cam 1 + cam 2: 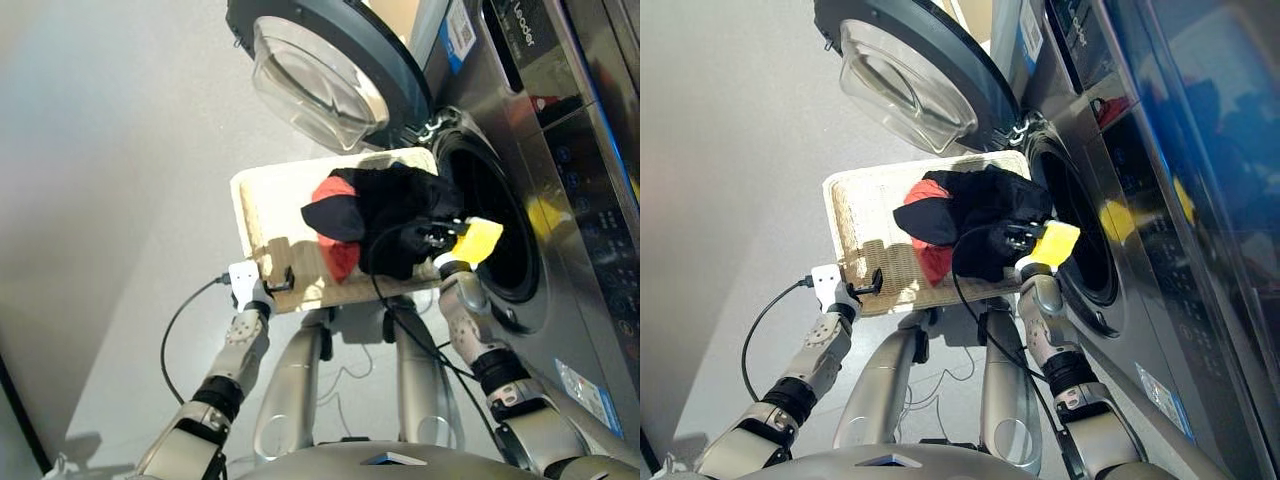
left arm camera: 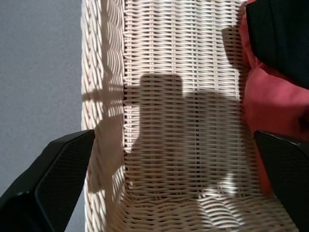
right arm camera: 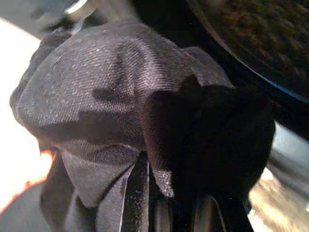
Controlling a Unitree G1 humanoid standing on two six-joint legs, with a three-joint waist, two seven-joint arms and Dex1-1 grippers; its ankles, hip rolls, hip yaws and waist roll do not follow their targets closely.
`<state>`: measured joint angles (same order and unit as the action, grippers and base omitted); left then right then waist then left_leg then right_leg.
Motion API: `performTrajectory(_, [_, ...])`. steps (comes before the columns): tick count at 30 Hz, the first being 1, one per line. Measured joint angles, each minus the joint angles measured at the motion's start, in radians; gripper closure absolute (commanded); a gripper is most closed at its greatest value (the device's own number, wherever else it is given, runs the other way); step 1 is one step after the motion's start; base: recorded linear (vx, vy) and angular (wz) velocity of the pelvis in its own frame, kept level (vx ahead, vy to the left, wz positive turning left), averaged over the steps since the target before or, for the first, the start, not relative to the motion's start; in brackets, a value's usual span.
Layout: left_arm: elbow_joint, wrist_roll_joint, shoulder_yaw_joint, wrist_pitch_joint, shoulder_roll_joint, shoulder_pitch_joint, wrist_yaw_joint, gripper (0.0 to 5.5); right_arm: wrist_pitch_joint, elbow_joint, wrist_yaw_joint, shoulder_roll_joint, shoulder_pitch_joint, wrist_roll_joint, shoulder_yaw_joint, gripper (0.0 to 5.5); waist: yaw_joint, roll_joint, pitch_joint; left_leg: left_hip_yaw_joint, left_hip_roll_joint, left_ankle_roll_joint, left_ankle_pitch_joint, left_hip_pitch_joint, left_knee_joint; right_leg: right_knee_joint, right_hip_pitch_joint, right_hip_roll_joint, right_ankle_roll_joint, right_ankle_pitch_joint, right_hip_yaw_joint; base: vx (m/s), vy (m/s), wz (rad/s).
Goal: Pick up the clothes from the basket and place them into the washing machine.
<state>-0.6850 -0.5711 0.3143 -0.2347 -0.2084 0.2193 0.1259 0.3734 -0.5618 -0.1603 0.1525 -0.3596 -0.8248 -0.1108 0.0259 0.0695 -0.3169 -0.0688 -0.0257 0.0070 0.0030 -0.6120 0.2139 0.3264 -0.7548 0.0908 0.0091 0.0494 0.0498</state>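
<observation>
You are mid-transfer: the right gripper (image 1: 436,238) is closed on the black garment (image 1: 395,215), bunched over its fingers and partly raised, with much of it still in the basket (image 1: 262,205), beside the porthole (image 1: 495,225) of the washer (image 1: 560,150). Next, carry it past the rim into the drum and release. The red garment (image 1: 338,250) lies in the basket under the black one. The left gripper (image 2: 169,154) hangs wide open over the basket's bare weave, holding nothing.

left gripper (image 2: 176,193) open | over basket (image 2: 183,72) | coral-red garment (image 2: 270,101), black garment (image 2: 285,34) beside
</observation>
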Motion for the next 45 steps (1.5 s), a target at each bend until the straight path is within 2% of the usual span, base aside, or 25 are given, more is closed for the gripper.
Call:
performTrajectory(4, [-0.007,-0.004,0.022,-0.004,-0.005,-0.002,0.000,0.00,0.027,-0.098,-0.041,-0.017,-0.083,-0.088,0.025,5.50,-0.007,0.003,0.001,-0.002,0.000,0.000,0.000,-0.013,0.003,0.001,-0.012,0.001,0.000,0.001,-0.004,0.000,0.000,0.000])
performTrajectory(7, [0.024,-0.006,0.056,-0.008,-0.020,-0.005,-0.001,0.00,0.033,-0.183,-0.091,0.000,-0.213,-0.108,0.047,5.50,-0.030,0.014,0.001,-0.010,-0.001,0.001,0.000,-0.071,0.027,0.008,-0.067,0.002,-0.002,0.012,-0.006,0.050,-0.002,-0.011])
performTrajectory(10, [0.024,-0.005,0.074,-0.010,-0.021,0.003,-0.001,0.00,0.031,-0.249,-0.121,0.055,-0.330,-0.105,0.069,5.50,-0.058,0.041,-0.010,-0.008,0.000,0.002,-0.007,-0.136,0.064,0.024,-0.120,0.004,-0.008,0.020,-0.007,0.029,-0.005,0.006])
performTrajectory(12, [0.025,-0.005,0.074,-0.011,-0.024,0.008,-0.001,0.00,0.031,-0.282,-0.141,0.074,-0.399,-0.108,0.105,5.50,-0.066,0.062,-0.021,-0.007,-0.002,0.004,-0.011,-0.174,0.089,0.043,-0.154,0.007,-0.007,0.019,-0.007,0.000,0.000,0.000])
performTrajectory(14, [0.030,-0.005,0.075,-0.011,-0.032,0.016,0.000,0.00,0.032,-0.305,-0.161,0.098,-0.450,-0.124,0.129,5.50,-0.083,0.072,-0.027,-0.011,-0.004,0.005,-0.014,-0.209,0.109,0.065,-0.191,0.009,-0.007,0.018,-0.015,0.000,0.000,0.000])
performTrajectory(19, [0.061,-0.005,0.078,-0.019,-0.056,0.047,0.001,0.00,0.035,-0.351,-0.199,0.144,-0.557,-0.138,0.168,5.50,-0.085,0.096,-0.040,-0.013,-0.007,0.009,-0.038,-0.323,0.213,0.152,-0.298,0.017,-0.002,-0.004,-0.022,0.000,0.000,0.000])
performTrajectory(23, [0.078,-0.004,0.080,-0.021,-0.058,0.067,0.004,0.00,0.085,-0.292,-0.246,0.164,-0.571,-0.152,0.234,5.50,-0.083,0.112,-0.048,-0.018,-0.007,0.013,-0.074,-0.404,0.311,0.223,-0.372,0.020,-0.005,-0.024,-0.033,0.000,0.000,0.000])
performTrajectory(27, [0.071,0.007,0.072,-0.021,-0.061,0.064,0.015,0.00,0.118,-0.287,-0.311,0.235,-0.594,-0.121,0.271,5.50,-0.089,0.118,-0.052,-0.051,-0.007,0.026,-0.089,-0.434,0.347,0.249,-0.413,0.014,0.003,-0.021,-0.072,0.049,0.014,-0.141])
performTrajectory(34, [0.076,0.023,0.056,-0.028,-0.071,0.064,0.022,0.00,0.153,-0.216,-0.446,0.463,-0.619,-0.015,0.325,5.50,-0.084,0.124,-0.055,-0.102,-0.008,0.047,-0.102,-0.435,0.353,0.231,-0.429,0.002,0.030,-0.004,-0.135,0.021,-0.005,-0.219])
performTrajectory(36, [0.078,0.023,0.055,-0.029,-0.071,0.068,0.022,0.00,0.210,-0.218,-0.466,0.487,-0.633,-0.003,0.337,5.50,-0.086,0.126,-0.057,-0.103,-0.009,0.049,-0.109,-0.436,0.357,0.229,-0.430,-0.001,0.035,-0.004,-0.138,0.005,-0.021,-0.105])
performTrajectory(37, [0.079,0.023,0.054,-0.033,-0.072,0.068,0.022,0.00,0.209,-0.222,-0.472,0.488,-0.633,-0.004,0.337,5.50,-0.085,0.127,-0.057,-0.102,-0.009,0.050,-0.114,-0.436,0.362,0.230,-0.429,-0.002,0.042,-0.003,-0.139,0.000,0.000,0.000])
performTrajectory(41, [0.079,0.022,0.059,-0.039,-0.071,0.085,0.023,0.00,0.205,-0.231,-0.485,0.487,-0.626,-0.004,0.341,5.50,-0.078,0.127,-0.057,-0.104,-0.010,0.054,-0.120,-0.436,0.364,0.229,-0.427,-0.002,0.040,-0.001,-0.140,0.000,0.000,0.000])
performTrajectory(42, [0.079,0.021,0.059,-0.041,-0.071,0.088,0.023,0.00,0.205,-0.236,-0.482,0.487,-0.626,-0.004,0.342,5.28,-0.078,0.127,-0.057,-0.104,-0.010,0.054,-0.120,-0.434,0.362,0.228,-0.425,-0.002,0.040,-0.001,-0.140,0.000,0.000,0.000])
performTrajectory(43, [0.078,0.020,0.060,-0.042,-0.071,0.090,0.025,0.00,0.203,-0.257,-0.469,0.484,-0.626,-0.004,0.336,1.06,-0.076,0.126,-0.057,-0.102,-0.010,0.054,-0.120,-0.431,0.361,0.228,-0.421,-0.002,0.040,-0.001,-0.139,0.000,0.000,0.000])
performTrajectory(44, [0.078,0.019,0.062,-0.042,-0.070,0.090,0.025,0.00,0.195,-0.280,-0.453,0.482,-0.626,-0.007,0.330,0.00,-0.074,0.126,-0.058,-0.101,-0.010,0.054,-0.120,-0.426,0.360,0.228,-0.416,-0.002,0.040,-0.001,-0.138,0.000,0.000,0.000])
performTrajectory(45, [0.077,0.018,0.064,-0.042,-0.070,0.089,0.025,0.00,0.185,-0.315,-0.426,0.480,-0.634,-0.007,0.313,0.00,-0.071,0.125,-0.058,-0.100,-0.009,0.054,-0.120,-0.421,0.358,0.227,-0.410,-0.002,0.040,-0.001,-0.137,0.000,0.000,0.000])
